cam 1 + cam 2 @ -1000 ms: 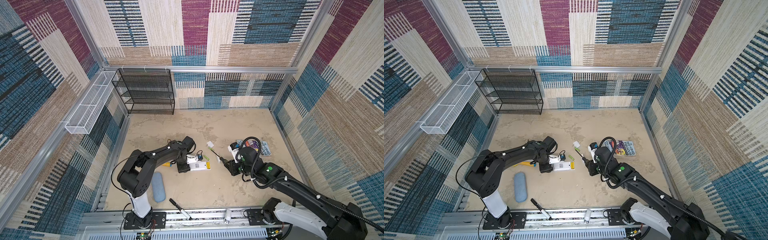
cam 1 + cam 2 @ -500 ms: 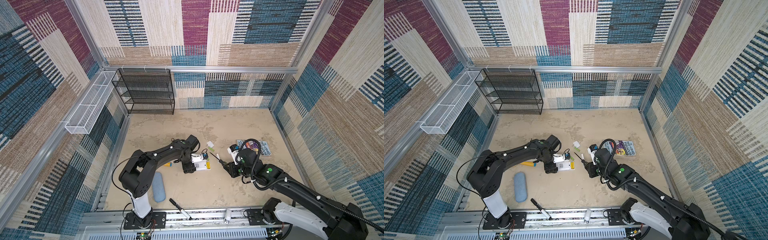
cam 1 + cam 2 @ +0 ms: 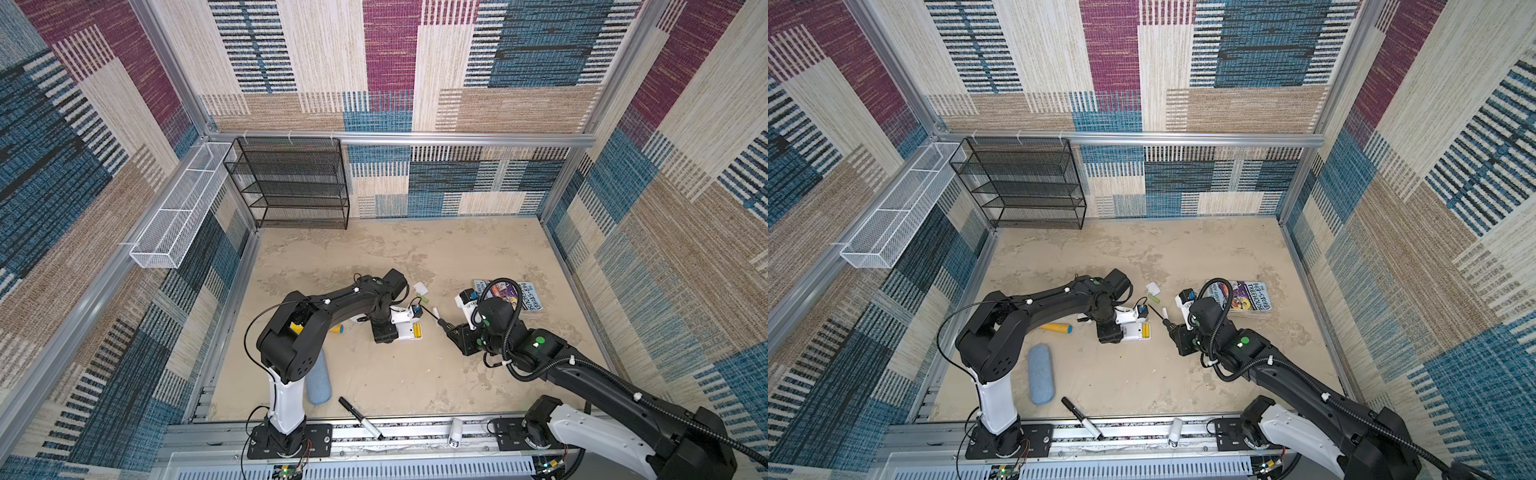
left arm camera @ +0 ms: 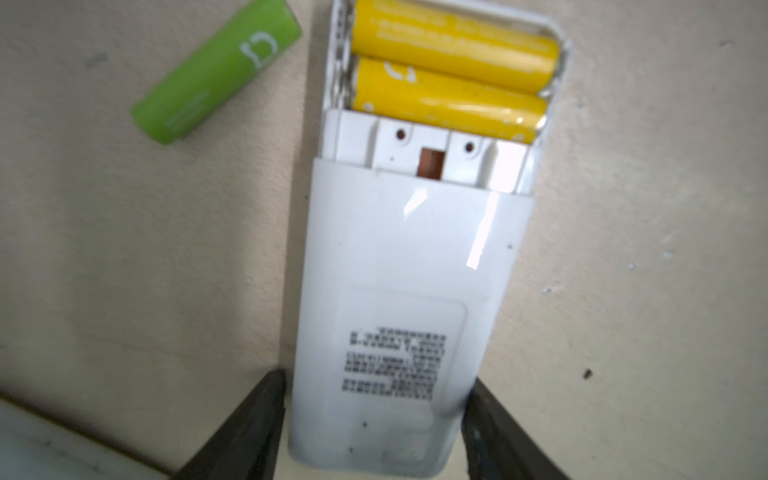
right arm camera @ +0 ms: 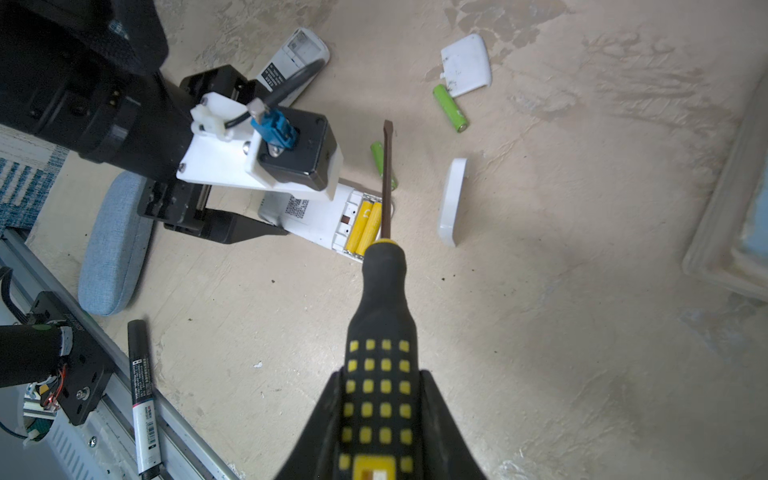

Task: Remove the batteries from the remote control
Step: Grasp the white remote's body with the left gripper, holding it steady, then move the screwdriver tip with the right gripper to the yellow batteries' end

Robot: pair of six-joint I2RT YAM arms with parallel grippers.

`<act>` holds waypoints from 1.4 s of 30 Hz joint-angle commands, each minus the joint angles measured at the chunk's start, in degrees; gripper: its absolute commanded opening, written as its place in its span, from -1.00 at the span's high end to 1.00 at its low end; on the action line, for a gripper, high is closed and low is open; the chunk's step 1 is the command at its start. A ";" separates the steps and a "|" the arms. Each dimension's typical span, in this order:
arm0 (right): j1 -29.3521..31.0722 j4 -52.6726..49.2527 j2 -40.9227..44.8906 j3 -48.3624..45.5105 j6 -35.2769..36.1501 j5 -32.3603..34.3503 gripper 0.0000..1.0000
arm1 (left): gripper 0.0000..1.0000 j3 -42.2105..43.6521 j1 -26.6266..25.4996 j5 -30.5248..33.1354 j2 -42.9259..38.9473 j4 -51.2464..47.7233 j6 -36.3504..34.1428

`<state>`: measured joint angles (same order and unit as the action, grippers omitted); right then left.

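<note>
The white remote control [image 4: 407, 257] lies back-up on the floor with its compartment uncovered. Two yellow batteries [image 4: 453, 62] sit side by side in it, also visible in a top view [image 3: 417, 331]. My left gripper [image 4: 376, 378] is closing on the remote's other end, one finger on each long side. Two lime green batteries lie loose on the floor: one [image 5: 380, 160] beside the remote and one [image 5: 451, 108] farther off. My right gripper [image 5: 382, 374] is shut on the black-and-yellow screwdriver [image 5: 382, 291]. Its shaft runs just past the yellow batteries.
A second remote [image 5: 291, 62] lies under the left arm. Two white battery covers [image 5: 465, 64] [image 5: 453, 203] lie nearby. A blue case [image 3: 318, 382], a black marker [image 3: 359, 417], a yellow handle [image 3: 332, 329] and a book [image 3: 513, 293] lie around. A black wire shelf [image 3: 291, 183] stands at the back left.
The left gripper has shifted a little to the right. The right gripper with the screwdriver has hardly moved.
</note>
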<state>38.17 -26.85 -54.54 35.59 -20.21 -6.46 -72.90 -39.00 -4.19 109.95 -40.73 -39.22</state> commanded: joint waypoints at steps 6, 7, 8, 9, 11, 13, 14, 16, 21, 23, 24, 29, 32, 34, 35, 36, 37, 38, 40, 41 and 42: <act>-0.01 2.04 0.49 -0.65 0.69 -0.49 1.00 | -0.09 2.06 0.42 2.25 -0.12 -1.77 0.84; 0.04 2.00 0.49 -0.77 0.70 -0.61 1.00 | -0.08 2.39 0.58 2.20 -0.41 -1.85 0.77; 0.13 2.05 0.41 -0.79 0.69 -0.59 1.00 | -0.07 2.82 0.83 2.16 -0.81 -1.65 0.65; 0.15 2.03 0.35 -0.75 0.69 -0.67 1.00 | -0.07 3.31 1.09 2.16 -1.12 -1.72 0.64; 0.23 2.09 0.32 -0.61 0.78 -0.82 1.00 | -0.06 4.21 1.73 2.38 -1.89 -1.54 0.55; 0.49 2.24 0.18 -0.53 0.91 -0.92 1.00 | -0.04 5.12 2.61 2.43 -2.68 -1.63 0.55; 0.71 2.16 0.06 -0.51 0.91 -0.92 1.00 | -0.04 5.67 3.15 2.55 -3.21 -1.67 0.55; 1.46 2.18 -0.27 -0.53 1.13 -0.92 1.00 | -0.04 6.57 4.20 2.77 -4.01 -1.93 0.44; 5.77 1.82 -1.97 0.08 0.88 1.36 1.00 | -0.05 7.34 5.76 3.26 -4.83 -3.09 0.42; 7.13 1.35 -3.03 0.22 0.45 2.03 1.00 | -0.05 7.38 6.03 3.86 -4.67 -3.43 0.55; 7.66 1.23 -3.40 0.26 0.30 2.22 1.00 | -0.05 7.34 6.04 3.98 -4.58 -3.62 0.55; 10.26 1.10 -5.06 0.79 -0.62 3.74 1.00 | -0.06 7.34 6.09 4.26 -4.05 -3.74 0.46; 11.71 1.25 -6.44 1.27 -0.56 4.65 1.00 | -0.06 6.82 6.13 3.71 -3.69 -3.97 0.29; 12.61 1.64 -7.35 1.39 -0.54 5.25 1.00 | -0.05 6.65 6.13 3.57 -3.60 -3.93 0.20; 13.16 1.86 -7.79 1.43 -0.54 5.49 1.00 | -0.06 6.55 6.13 3.36 -3.52 -4.13 0.26; 13.49 2.01 -8.14 1.44 -0.61 5.85 1.00 | -0.06 6.46 6.20 3.23 -3.52 -4.19 0.28; 13.97 2.14 -8.46 1.49 -0.84 6.28 1.00 | -0.06 6.37 6.18 3.22 -3.52 -4.35 0.29; 14.23 2.10 -8.71 1.49 -0.93 6.56 1.00 | -0.06 6.37 6.17 3.22 -3.49 -4.53 0.29; 14.71 1.73 -9.17 1.76 -1.06 7.33 1.00 | -0.06 6.37 6.22 3.27 -3.52 -4.68 0.20; 14.87 1.60 -9.26 1.87 -1.15 7.82 1.00 | -0.06 6.42 6.25 3.28 -3.52 -4.70 0.11; 15.05 1.45 -9.35 2.06 -1.06 8.10 1.00 | -0.06 6.46 6.22 3.31 -3.52 -4.71 0.11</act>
<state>52.86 -26.28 -63.61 37.06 -20.71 0.21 -66.98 -33.12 -3.42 105.51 -40.80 -39.40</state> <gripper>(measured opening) 0.274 0.582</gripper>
